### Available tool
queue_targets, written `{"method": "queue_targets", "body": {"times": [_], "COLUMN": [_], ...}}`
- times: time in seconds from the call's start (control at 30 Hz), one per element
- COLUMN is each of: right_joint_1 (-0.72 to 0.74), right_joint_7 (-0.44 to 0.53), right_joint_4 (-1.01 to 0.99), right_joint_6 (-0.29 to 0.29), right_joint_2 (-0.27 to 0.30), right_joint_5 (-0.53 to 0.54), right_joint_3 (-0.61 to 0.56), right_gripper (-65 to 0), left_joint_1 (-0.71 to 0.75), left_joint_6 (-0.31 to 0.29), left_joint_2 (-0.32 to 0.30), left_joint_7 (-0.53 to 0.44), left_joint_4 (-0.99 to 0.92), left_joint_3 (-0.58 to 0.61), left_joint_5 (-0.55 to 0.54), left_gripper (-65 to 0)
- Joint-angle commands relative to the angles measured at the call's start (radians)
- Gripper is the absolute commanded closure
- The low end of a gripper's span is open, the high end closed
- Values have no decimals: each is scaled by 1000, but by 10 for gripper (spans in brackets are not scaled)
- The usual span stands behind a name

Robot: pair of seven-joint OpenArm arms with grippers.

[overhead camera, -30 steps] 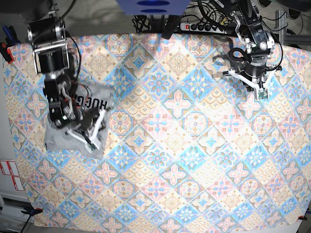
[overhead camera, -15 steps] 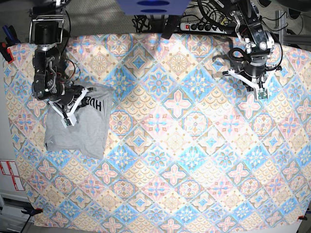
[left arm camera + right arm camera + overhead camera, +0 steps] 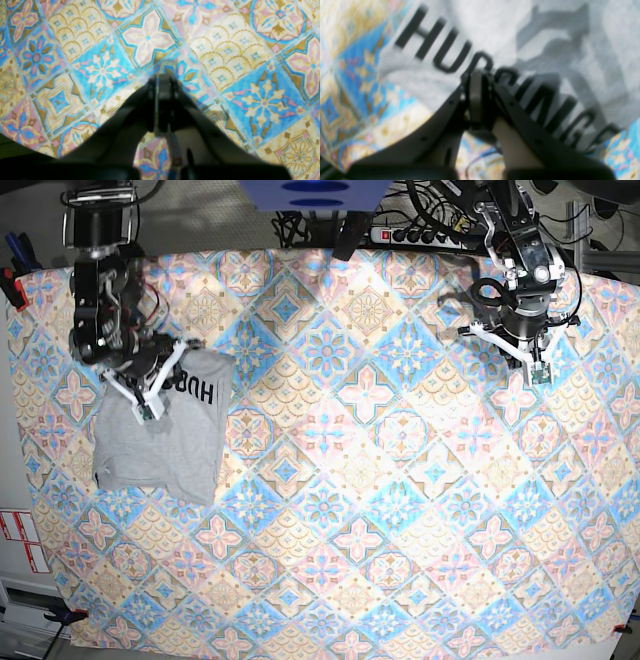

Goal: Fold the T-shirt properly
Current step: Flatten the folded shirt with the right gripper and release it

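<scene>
The T-shirt (image 3: 165,452) lies folded into a grey rectangle at the left of the tile-patterned cloth (image 3: 380,480). Black capitals show along its far edge. My right gripper (image 3: 148,412) hangs shut over the T-shirt's far left part, with a thin layer of it between its fingers. In the right wrist view the shut right gripper (image 3: 478,75) is at the blurred lettering on the T-shirt (image 3: 545,32). My left gripper (image 3: 540,377) stands shut at the far right, away from the T-shirt. In the left wrist view the left gripper (image 3: 162,78) is shut above bare patterned cloth (image 3: 225,50).
The patterned cloth covers most of the table. A power strip (image 3: 420,235) and cables lie past the far edge. A blue object (image 3: 312,192) sits at the top middle. The cloth's front edge (image 3: 330,650) runs near the bottom of the base view.
My right arm has drawn back from the T-shirt's near right corner to its far left part. The T-shirt lies flat and folded. The left arm has not moved.
</scene>
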Motion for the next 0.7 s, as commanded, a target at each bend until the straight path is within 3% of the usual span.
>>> {"method": "queue_targets", "body": {"times": [0.0, 0.47, 0.67], "right_joint_1": [-1, -30, -47], "right_joint_7": [2, 2, 2], "right_joint_4": [37, 8, 67], "right_joint_6": [4, 4, 4], "right_joint_2": [13, -17, -12], "right_joint_5": [9, 6, 9], "right_joint_3": [4, -163, -163], "right_gripper": [-27, -27, -26], "left_joint_1": [-3, -3, -3], "left_joint_6": [-1, -1, -1], "left_joint_2": [-3, -3, -4], "left_joint_7": [-20, -20, -20], "left_joint_4": [17, 17, 17], "left_joint_3": [0, 2, 2], "left_joint_5": [-2, -2, -2], "left_gripper": [0, 0, 0]}}
